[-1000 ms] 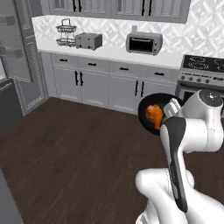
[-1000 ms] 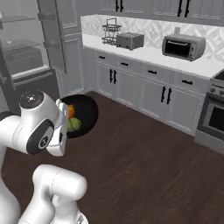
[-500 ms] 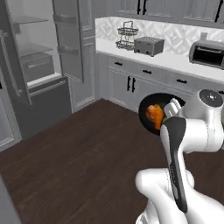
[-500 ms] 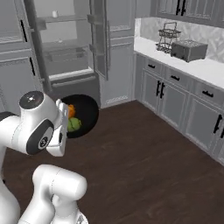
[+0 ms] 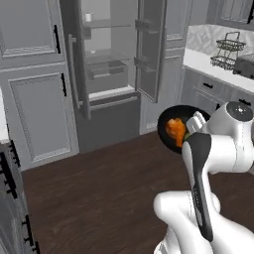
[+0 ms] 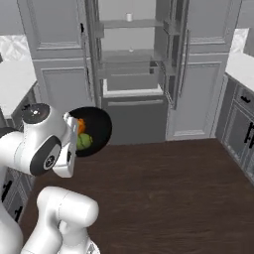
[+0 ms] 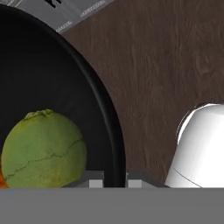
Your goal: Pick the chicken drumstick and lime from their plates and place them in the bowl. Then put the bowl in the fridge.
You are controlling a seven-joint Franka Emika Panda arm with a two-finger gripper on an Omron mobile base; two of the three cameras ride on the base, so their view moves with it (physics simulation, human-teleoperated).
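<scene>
My gripper [image 7: 114, 179] is shut on the rim of the glossy black bowl [image 7: 101, 103], held up in front of the arm and tilted toward the cameras. The yellow-green lime [image 7: 43, 148] lies inside it, with an orange edge of the chicken drumstick beside it at the lower left. In the left base view the bowl [image 5: 168, 119] shows the drumstick [image 5: 174, 131]. The right base view shows the bowl [image 6: 98, 126] with drumstick [image 6: 80, 125] above lime [image 6: 83, 142]. The fridge [image 6: 131, 54] stands ahead, doors open, pale shelves showing. The plates are out of view.
Dark wood floor [image 6: 163, 188] lies between me and the fridge [image 5: 106, 69]. Its open doors [image 5: 151, 49] jut outward. Grey cabinets [image 5: 32, 94] flank it. A counter with a wire rack [image 5: 228, 52] runs along the right; a white counter [image 6: 15, 87] is at left.
The whole picture has swung: the base has turned from the counter wall to face the open fridge. The bowl stays in the shut gripper with drumstick and lime inside.
</scene>
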